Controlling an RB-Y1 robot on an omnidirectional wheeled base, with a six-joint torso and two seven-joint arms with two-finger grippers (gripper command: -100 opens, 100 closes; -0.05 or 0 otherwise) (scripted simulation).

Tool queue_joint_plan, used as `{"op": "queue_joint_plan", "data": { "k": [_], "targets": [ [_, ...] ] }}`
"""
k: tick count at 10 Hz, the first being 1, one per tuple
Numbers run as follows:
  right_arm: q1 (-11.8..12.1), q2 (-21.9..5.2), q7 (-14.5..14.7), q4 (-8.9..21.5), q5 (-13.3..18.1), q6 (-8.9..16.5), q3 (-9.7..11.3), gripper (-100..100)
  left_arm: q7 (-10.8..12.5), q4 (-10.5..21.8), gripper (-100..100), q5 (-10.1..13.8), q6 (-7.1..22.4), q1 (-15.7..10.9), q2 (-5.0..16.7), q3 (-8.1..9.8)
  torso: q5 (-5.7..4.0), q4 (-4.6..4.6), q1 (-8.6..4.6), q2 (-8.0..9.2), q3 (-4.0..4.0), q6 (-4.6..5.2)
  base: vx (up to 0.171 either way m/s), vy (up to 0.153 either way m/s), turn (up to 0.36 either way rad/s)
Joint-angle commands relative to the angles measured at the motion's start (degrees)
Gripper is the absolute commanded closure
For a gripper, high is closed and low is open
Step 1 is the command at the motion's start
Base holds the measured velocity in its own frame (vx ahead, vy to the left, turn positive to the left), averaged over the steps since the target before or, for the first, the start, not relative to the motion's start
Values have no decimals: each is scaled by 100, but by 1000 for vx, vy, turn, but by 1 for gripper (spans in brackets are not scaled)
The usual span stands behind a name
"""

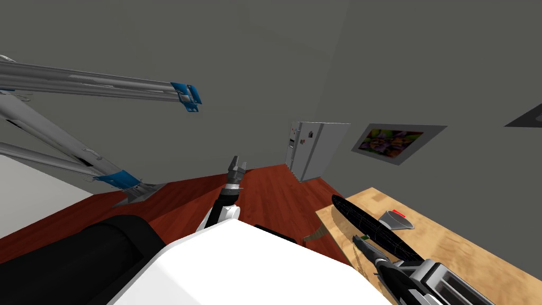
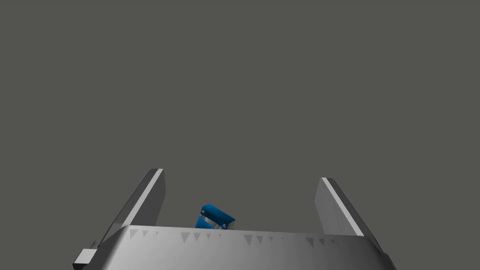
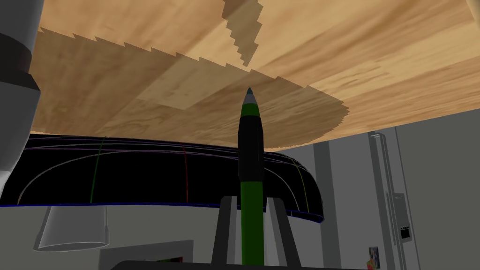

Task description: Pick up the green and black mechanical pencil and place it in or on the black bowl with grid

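Grey walls stand all around, and a red-brown wood floor (image 1: 275,196) runs out ahead to a grey fridge (image 1: 312,151) in the far corner. The floor between me and the fridge is open.

On my left a big silver ladder (image 1: 106,87) with blue ends lies slanted over the floor. Its feet reach close to the floor's open part.

On my right is a light wood table (image 1: 466,249). Its near corner pokes out toward the open floor.

A silver box with slots (image 1: 450,280) close to me is part of my right arm. The long black bowl with thin grid lines (image 1: 378,233) lies close to the table's near edge. A small grey thing with a red mark (image 1: 396,220) sits just beside it, further in. The wood past them is bare.

The left gripper (image 1: 237,167) is held up over the open floor, with free room on every side. Its two fingers (image 2: 154,197) stand wide apart with nothing in them. A blue ladder end (image 2: 216,218) shows far off between them.

The right gripper (image 1: 365,244) is low at the table's near edge, right by the bowl. Its fingers are squeezed on the green and black pencil (image 3: 250,140). The pencil sticks straight out from the fingers, crosses the bowl's dark rim, and its tip points at the wood. I cannot tell if it is over the bowl or just beside it.
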Motion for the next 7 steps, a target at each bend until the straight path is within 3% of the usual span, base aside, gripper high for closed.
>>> {"op": "queue_joint_plan", "data": {
  "k": [1, 2, 3, 4, 6, 7],
  "targets": [
    [0, 0, 0, 0, 0, 0, 0, 100, 0, 0, 0, 0, 0, 0, 0, 0, 0, 0, 0, 0, 0, 0, 0, 0, 0],
    [0, -1, 1, 1, 1, 1, -1, 100, 0, 0, 0, 0, 0, 0, 0, 0, -2, 0, -2, 1, 1, 0, 0, 0, 0],
    [0, -2, 2, 1, 1, 1, -1, 0, 0, 0, 0, 0, 0, 0, 0, 0, -2, 1, -3, 2, 1, 0, 0, 0, 0],
    [91, -106, -48, -157, -61, 40, 23, 100, 0, 0, 0, 0, 0, 0, 0, 0, -3, 1, -4, 2, 2, 0, -14, 8, -53],
    [114, -134, -50, -193, -71, 40, 25, 100, 0, 0, 0, 0, 0, 0, 0, 0, -1, 1, 5, 15, 8, 6, -19, 22, -46],
    [123, -141, -57, -201, -75, 44, 27, 0, 0, 0, 0, 0, 0, 0, 0, 0, -2, 2, 1, 11, 6, 1, 0, 0, 0]
  ]
}}
